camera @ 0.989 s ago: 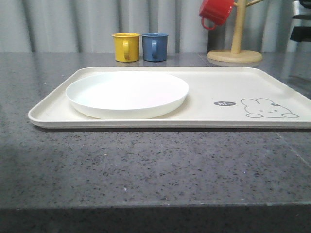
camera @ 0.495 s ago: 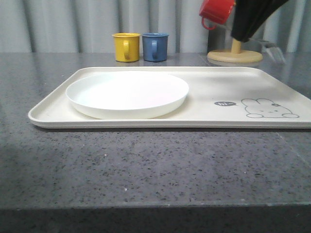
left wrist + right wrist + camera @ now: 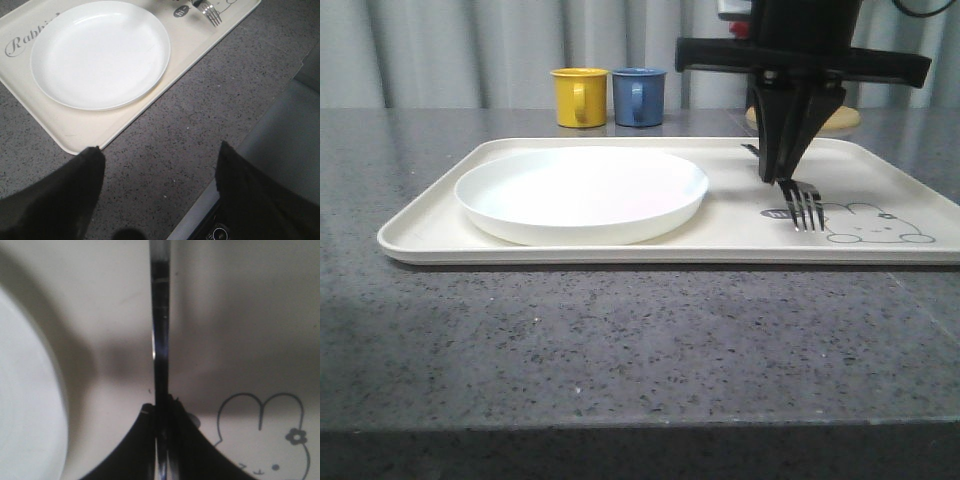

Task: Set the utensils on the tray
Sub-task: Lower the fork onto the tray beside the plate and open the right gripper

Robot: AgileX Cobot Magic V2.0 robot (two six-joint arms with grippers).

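**Observer:** Where is the fork, and how do you have it?

**Me:** My right gripper [image 3: 782,178] is closed on the fork [image 3: 803,204], pinching the slim handle edge-on between both fingers. The tines point toward the front edge of the tray [image 3: 420,238], low beside the printed rabbit [image 3: 870,222], just right of the white plate [image 3: 582,193]. I cannot tell whether the tines are touching the tray or just above it.

**Observer:** And your other arm?

**Me:** My left gripper [image 3: 157,192] is spread wide and holds nothing, above bare counter off the tray's corner.

**Observer:** What could go wrong?

**Me:** I judge 2 risks. The handle is thin and polished (a narrow pinch on smooth metal), so it may pivot in my fingers and the fork could swing toward the plate. And if I let go while it is off the surface or tilted, it may bounce, clatter and slide across the smooth tray toward the rim.

**Observer:** Remedy?

**Me:** Settle it flat, then open slowly.
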